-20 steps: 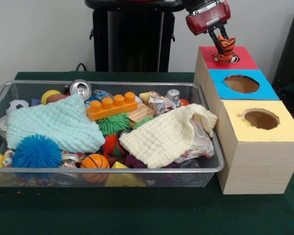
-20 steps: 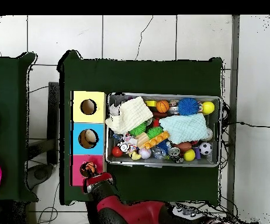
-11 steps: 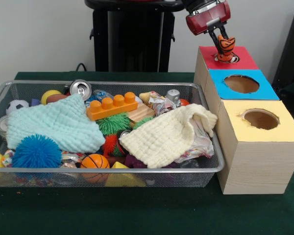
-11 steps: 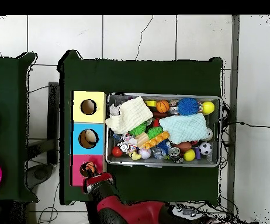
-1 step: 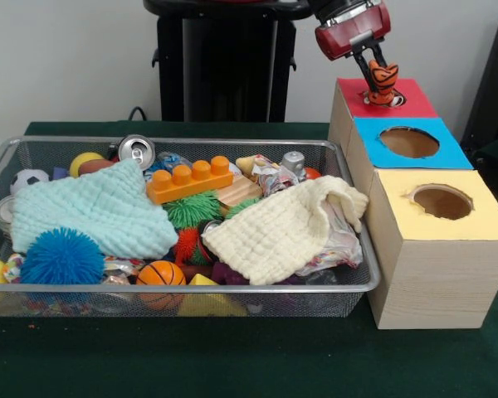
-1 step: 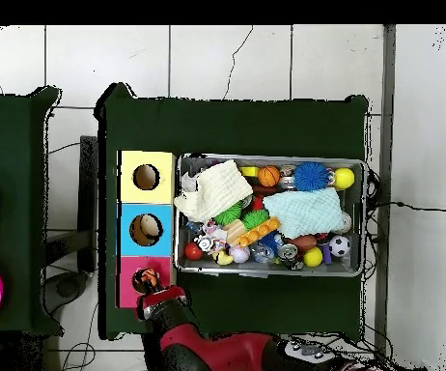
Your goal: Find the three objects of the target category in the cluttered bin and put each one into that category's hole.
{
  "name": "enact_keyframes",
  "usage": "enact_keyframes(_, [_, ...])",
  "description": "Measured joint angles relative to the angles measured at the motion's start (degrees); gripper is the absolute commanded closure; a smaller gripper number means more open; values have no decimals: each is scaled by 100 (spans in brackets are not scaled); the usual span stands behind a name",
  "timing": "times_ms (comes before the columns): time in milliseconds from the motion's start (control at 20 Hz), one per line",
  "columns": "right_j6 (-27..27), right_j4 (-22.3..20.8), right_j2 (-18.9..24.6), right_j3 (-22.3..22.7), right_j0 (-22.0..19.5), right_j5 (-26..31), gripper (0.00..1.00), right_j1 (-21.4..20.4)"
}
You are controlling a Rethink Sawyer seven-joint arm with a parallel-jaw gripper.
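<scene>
We found the orange striped toy [image 5: 383, 80] right over the hole in the red box [image 5: 415, 99], its lower end at or just inside the rim, pinched between the two fingers of the hand [image 5: 383, 76], which were closed narrowly on it; in the overhead view the same toy [image 6: 147, 280] sat over that hole with the hand [image 6: 152, 287] beside it. We judged the step in hand to be the drop-off of one target; the next move called only for the fingers to part so the toy could fall through, then a straight lift clear of the box. The hole looked barely wider than the toy, so a tilt could have hung it on the rim; the blue box [image 5: 448, 152] and yellow box [image 5: 490, 217] lay in a row next to it, touching. The wire bin [image 5: 340, 286] stood just beside the boxes, heaped with the cream cloth [image 5: 274, 232], green cloth [image 5: 91, 211] and orange brick [image 5: 191, 179]; above it we saw open room for the return; the dark surface [image 5: 232, 356] around the bin was bare.
</scene>
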Motion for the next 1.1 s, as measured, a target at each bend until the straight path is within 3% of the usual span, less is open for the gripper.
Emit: enact_keyframes(1100, [662,0,-1,1,1,1,100,22])
